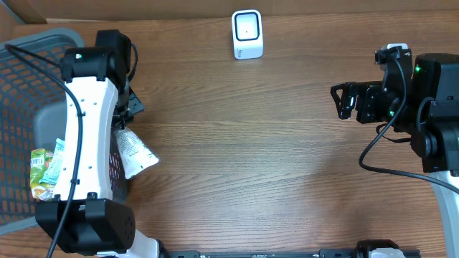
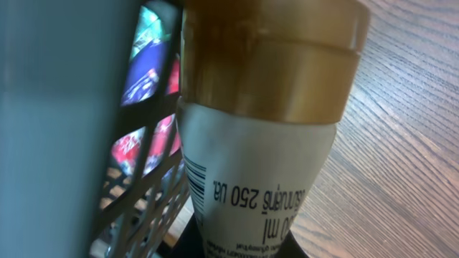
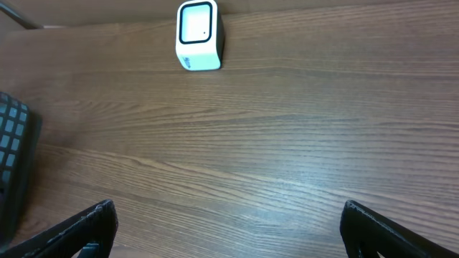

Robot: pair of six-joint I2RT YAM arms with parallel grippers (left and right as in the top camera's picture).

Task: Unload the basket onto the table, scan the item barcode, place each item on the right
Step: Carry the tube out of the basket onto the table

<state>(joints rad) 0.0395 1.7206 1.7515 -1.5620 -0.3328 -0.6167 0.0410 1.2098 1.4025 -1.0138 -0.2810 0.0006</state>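
The item is a white bottle point(image 2: 258, 165) with a gold cap, printed "250 ml", and part of its barcode point(image 2: 195, 179) shows on its left side. My left gripper point(image 2: 240, 247) is shut on its white body, beside the basket. From overhead the left gripper point(image 1: 129, 107) sits under the white arm at the basket's right rim. The white scanner point(image 1: 247, 34) stands at the table's far edge, also seen from the right wrist as the scanner point(image 3: 199, 36). My right gripper point(image 1: 344, 100) hovers open and holds nothing at the right, and its fingers point(image 3: 86, 229) are wide apart.
A grey mesh basket point(image 1: 29, 86) at the left holds colourful packs, among them a green one point(image 1: 41, 172). A white pack point(image 1: 136, 152) pokes out under the left arm at the rim; it is the held item. Basket mesh point(image 2: 136, 208) stands close to the bottle.
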